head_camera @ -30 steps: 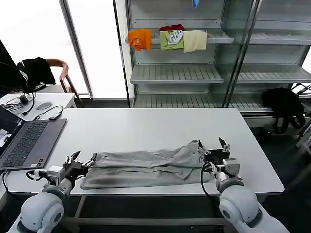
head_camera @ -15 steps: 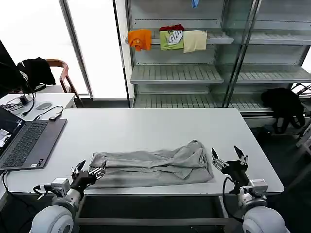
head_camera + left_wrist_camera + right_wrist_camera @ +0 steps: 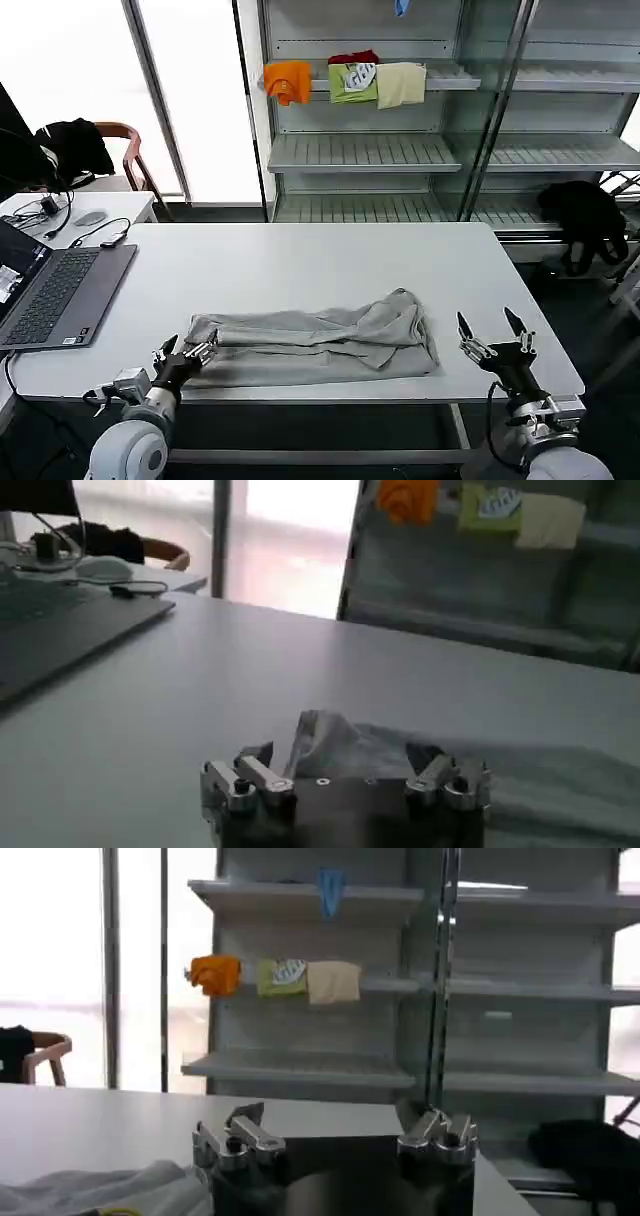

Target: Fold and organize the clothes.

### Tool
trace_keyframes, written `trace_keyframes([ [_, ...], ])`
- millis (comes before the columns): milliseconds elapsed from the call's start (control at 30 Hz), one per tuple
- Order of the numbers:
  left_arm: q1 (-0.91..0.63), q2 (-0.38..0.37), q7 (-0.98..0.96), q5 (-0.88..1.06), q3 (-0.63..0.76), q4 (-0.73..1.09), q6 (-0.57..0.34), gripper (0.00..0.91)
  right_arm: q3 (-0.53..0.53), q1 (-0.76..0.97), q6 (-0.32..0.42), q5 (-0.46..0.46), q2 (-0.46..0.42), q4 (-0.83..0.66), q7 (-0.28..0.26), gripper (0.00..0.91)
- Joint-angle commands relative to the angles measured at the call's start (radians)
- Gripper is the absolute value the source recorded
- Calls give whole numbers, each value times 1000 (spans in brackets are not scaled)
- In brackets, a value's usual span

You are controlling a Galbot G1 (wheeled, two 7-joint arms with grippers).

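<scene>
1. Since the light grey soft-fabric T-shirt (image 3: 315, 345) lies as a long, rumpled band along the near edge of the white rectangular counter (image 3: 300, 265), I'd say one lengthwise fold is done and the crosswise fold isn't.
2. The left end effector (image 3: 183, 357) sits at the shirt's left end, fingers spread, just touching or right beside the hem, hard to say which.
3. The right end effector (image 3: 497, 346) hovers off the shirt's right end, apart from the cloth, fingers spread wide and pinching nothing.
4. Next move, my guess: each side needs a clean pinch on an end so one end can go over the other. The bunched right end looks tricky, easy to grab just one layer.
</scene>
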Motion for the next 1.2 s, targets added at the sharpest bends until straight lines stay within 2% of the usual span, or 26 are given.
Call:
trace_keyframes([
  [33,-19,-46,11,-2,19,72,-35,20,31,-32,49,2,3,-6,-31,907],
  [567,-33,-75,16,8,46,72,-29,10,20,-20,40,16,15,2,-32,907],
  [733,-58,-51,0,21,24,44,-24,0,15,-8,39,15,18,1,-27,907],
  [1000,-94,125,-27,-62,-79,34,1,0,5,22,31,15,19,-12,-15,907],
  [1200,-122,275,-31,-175,-254,67,25,0,0,38,21,15,22,-10,-8,907],
])
